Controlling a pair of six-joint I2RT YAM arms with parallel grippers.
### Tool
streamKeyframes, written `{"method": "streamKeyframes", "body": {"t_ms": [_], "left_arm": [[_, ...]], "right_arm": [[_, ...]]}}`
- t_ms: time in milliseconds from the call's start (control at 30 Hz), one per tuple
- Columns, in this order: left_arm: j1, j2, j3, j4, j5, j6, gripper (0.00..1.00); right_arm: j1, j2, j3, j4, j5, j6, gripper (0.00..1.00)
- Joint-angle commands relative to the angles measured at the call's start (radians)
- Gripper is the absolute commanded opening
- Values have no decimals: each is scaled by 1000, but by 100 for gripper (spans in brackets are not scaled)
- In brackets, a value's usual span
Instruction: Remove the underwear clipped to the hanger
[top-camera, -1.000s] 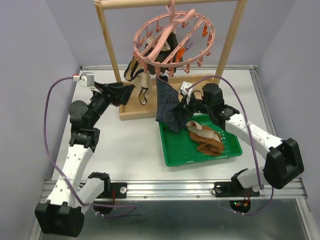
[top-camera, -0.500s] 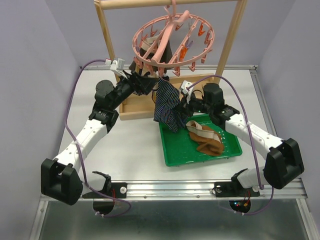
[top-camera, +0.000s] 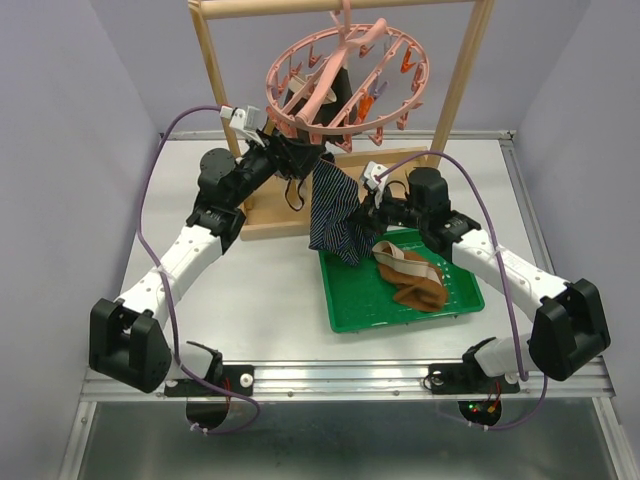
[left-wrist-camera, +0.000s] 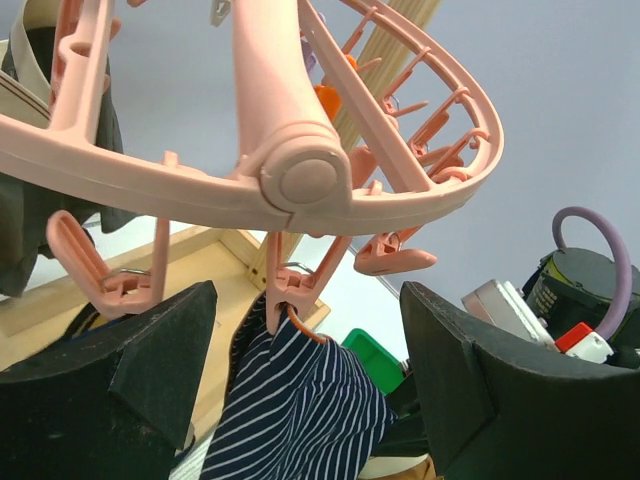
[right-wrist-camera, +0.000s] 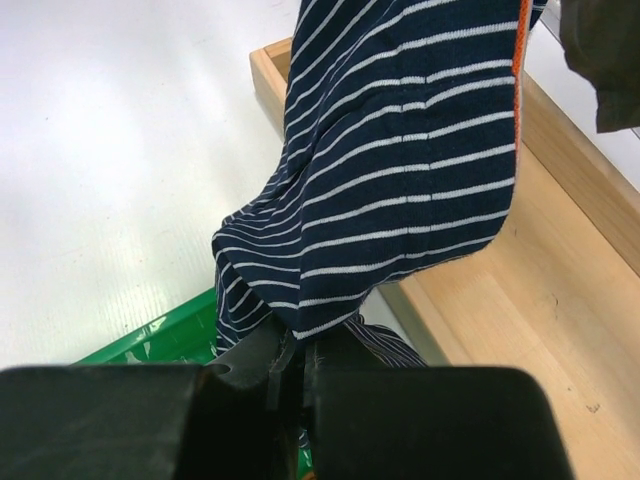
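Overhead first. The left tool (top-camera: 297, 160) is up under the pink hanger (top-camera: 325, 88), jaws spread wide and holding nothing. The navy striped underwear (top-camera: 335, 210) hangs just right of it. Its top corner is clipped, and its lower edge is pinched in the closed right tool (top-camera: 365, 212). The brown underwear (top-camera: 410, 275) lies in the green tray (top-camera: 340, 310), below the right tool.

Left wrist. A pink clip (left-wrist-camera: 295, 290) sits between the spread fingers and bites the striped cloth. Risk: the jaws may close on the ring's rim or on the neighbouring clip (left-wrist-camera: 100, 275) to the left, so the right clip never opens.

Right wrist. The tool is clamped on a fold of striped cloth directly ahead. Risk: pulling before the clip releases would probably drag the hanger sideways on the wooden frame (top-camera: 212, 70), or strip the cloth from the grip. Once freed, the cloth could land on the tabletop (top-camera: 250, 280) short of the tray.
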Motion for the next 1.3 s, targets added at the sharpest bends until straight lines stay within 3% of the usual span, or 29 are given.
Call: {"method": "streamKeyframes", "body": {"t_ms": [0,433,900,1133,1267], "left_arm": [[-16,7,37,99,-9,58,86],[-22,50,28,234,-32,74,84],[-22,108,64,256,-39,63,72],[-24,132,91,308,-32,28,55],[-22,131,89,328,-22,19,54]], "right_arm": [[-7,-35,-8,66,-30,17,0],[-7,-38,-5,72,-47,33,1],[-6,-46,-14,83,-56,40,1],[-6,-52,-19,84,-56,42,1],[-7,-55,-24,86,-56,42,1]]}}
